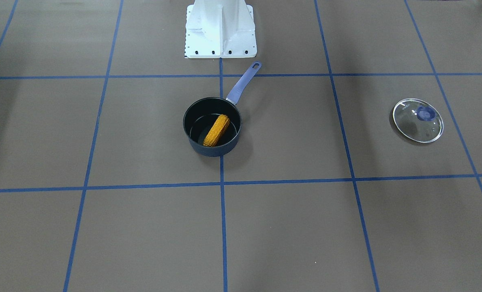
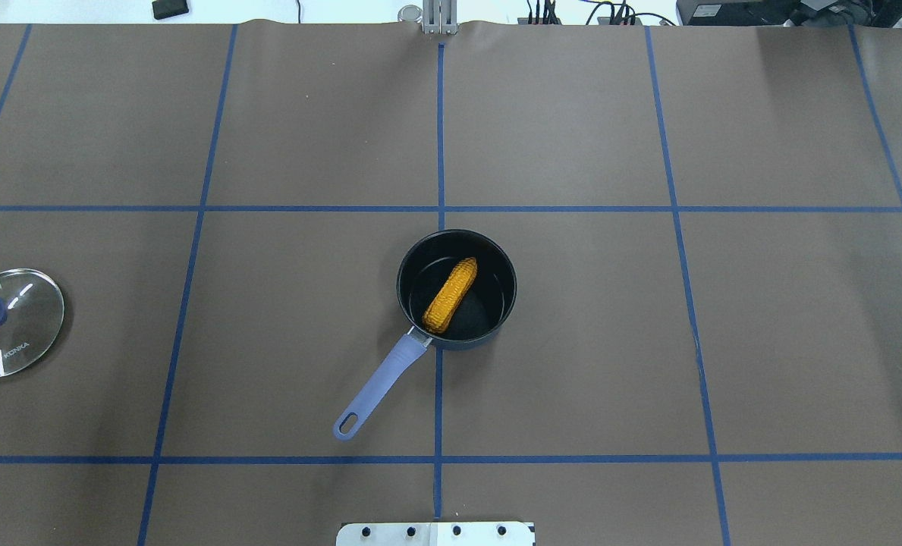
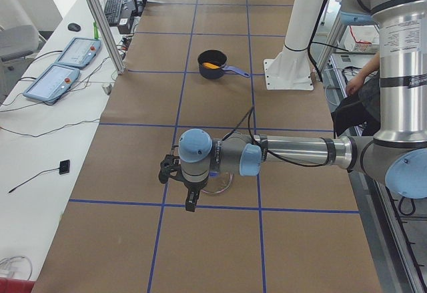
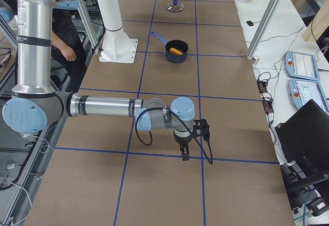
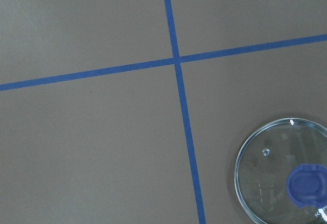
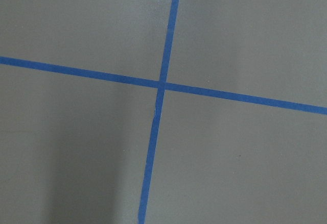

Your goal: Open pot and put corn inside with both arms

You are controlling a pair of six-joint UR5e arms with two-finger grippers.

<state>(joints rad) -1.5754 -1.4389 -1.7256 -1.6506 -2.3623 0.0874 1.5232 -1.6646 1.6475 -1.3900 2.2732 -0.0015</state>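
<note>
Left gripper (image 3: 189, 203) hangs well above the table (image 2: 648, 341), pointing down, and the right gripper (image 4: 185, 154) does the same at the other end. Only the side shots catch them, so I can't tell if the fingers are spread or closed. Glass lid (image 2: 12, 322) lies flat right by the left gripper. Corn (image 2: 451, 296) lies inside the open pot (image 2: 508, 303), well away from both grippers, roughly between them.

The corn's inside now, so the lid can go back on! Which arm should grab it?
Left, probably. The glass lid lies on the robot's left side, close by the left gripper; the right gripper is far on the other side.
</note>
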